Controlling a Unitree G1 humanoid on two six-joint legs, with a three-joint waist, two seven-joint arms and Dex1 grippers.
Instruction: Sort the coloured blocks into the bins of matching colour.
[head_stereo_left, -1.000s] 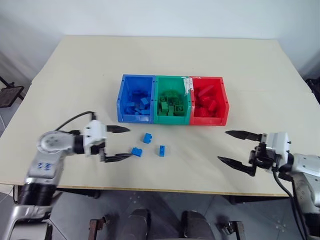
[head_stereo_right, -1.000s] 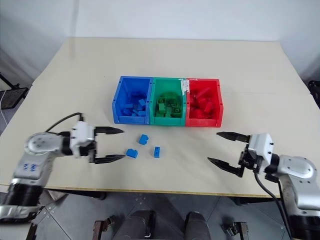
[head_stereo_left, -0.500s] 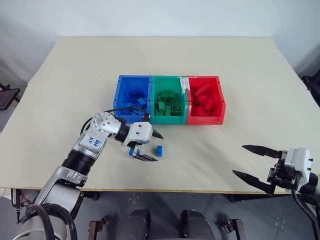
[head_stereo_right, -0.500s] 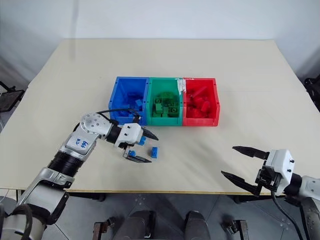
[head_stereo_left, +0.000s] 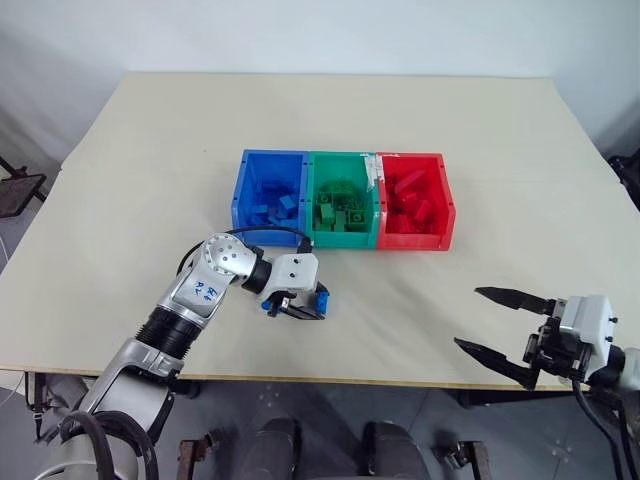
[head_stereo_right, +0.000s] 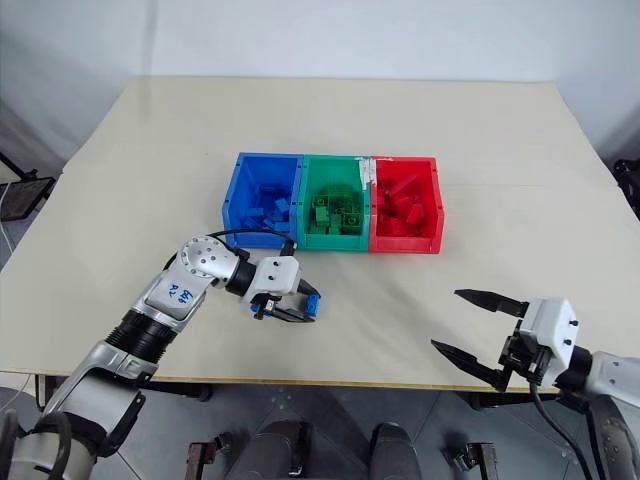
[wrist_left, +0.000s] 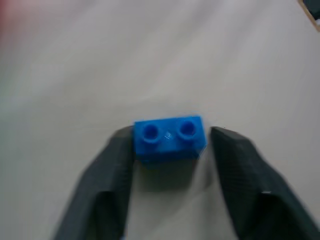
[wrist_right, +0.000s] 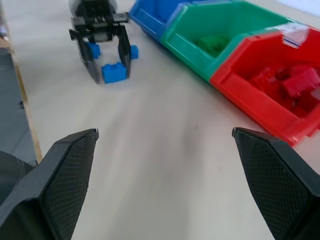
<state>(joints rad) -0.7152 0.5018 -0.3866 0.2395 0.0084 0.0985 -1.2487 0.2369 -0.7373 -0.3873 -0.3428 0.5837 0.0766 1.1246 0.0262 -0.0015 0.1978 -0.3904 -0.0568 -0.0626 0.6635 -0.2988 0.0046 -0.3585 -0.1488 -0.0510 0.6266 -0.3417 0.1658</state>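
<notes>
Blue studded plastic brick (wrist_left: 169, 138) sits between the left pincer's (head_stereo_left: 305, 305) black fingers on the beige surface (head_stereo_left: 150, 180).

Head views: that pincer lies low in front of the joined blue (head_stereo_left: 270, 196), green (head_stereo_left: 343, 199) and red (head_stereo_left: 414, 200) plastic bins, all holding bricks; the right pincer (head_stereo_left: 497, 325) hangs wide open, well apart.
Left wrist view: one finger (wrist_left: 112, 175) touches the brick, the other stands just beside it.
Right wrist view: two more blue bricks (wrist_right: 92, 49) lie by that pincer.
</notes>
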